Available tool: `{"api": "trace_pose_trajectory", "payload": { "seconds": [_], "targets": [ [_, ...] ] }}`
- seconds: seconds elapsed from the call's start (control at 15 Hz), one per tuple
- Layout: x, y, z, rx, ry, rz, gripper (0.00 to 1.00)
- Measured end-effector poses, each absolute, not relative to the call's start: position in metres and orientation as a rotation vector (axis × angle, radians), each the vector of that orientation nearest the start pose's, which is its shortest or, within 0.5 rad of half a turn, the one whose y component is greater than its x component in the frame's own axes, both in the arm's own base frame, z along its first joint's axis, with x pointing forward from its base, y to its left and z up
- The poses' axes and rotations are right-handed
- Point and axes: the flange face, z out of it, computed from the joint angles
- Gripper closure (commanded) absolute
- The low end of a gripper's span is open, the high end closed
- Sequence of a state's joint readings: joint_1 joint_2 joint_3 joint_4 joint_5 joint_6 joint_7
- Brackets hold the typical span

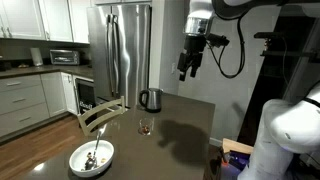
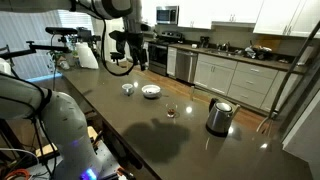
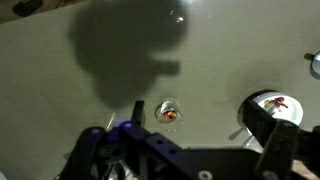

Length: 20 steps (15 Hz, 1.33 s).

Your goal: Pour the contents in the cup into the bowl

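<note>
One cup (image 1: 146, 127), clear glass, is standing upright on the dark surface (image 1: 185, 125), on the camera's side of the kettle in that exterior view. In the wrist view you're looking down into it from above. The contents (image 3: 170, 114) are showing there as one small clump of brown-orange bits at the bottom of the glass.

One bowl (image 1: 106, 158), white and shallow, is sitting well apart from the cup, near the surface's edge. One spoon (image 1: 93, 154) is lying in it. A few small brown, yellow and red bits are lying in there too.

One kettle (image 1: 150, 98), shiny steel with a black handle, is standing upright near the cup, not touching it.

In an exterior view one small pale item (image 2: 128, 88) is sitting just beside the bowl, too small to say what it is.

One pincer (image 1: 186, 72): you're holding it high in the air, well above the surface and off to one side of the cup. It's released, fingers apart, gripping nothing. In the wrist view its dark body is filling the bottom edge, blurred.

One wooden chair (image 1: 100, 115) is standing at the surface's edge, between the bowl and the kettle. Behind that, one steel fridge (image 1: 125, 45) and one toaster oven (image 1: 65, 57) on the kitchen counter are showing.
</note>
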<state>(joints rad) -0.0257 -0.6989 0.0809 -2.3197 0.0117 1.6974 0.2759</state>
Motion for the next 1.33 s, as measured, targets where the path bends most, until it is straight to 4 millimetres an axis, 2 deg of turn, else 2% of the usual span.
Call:
{"api": "trace_pose_trajectory", "payload": {
  "seconds": [1.07, 1.33],
  "targets": [
    [0.343, 0.027, 0.590, -3.144, 0.377, -0.130, 0.00],
    [0.356, 0.023, 0.583, -3.129, 0.361, -0.193, 0.00]
  ]
}}
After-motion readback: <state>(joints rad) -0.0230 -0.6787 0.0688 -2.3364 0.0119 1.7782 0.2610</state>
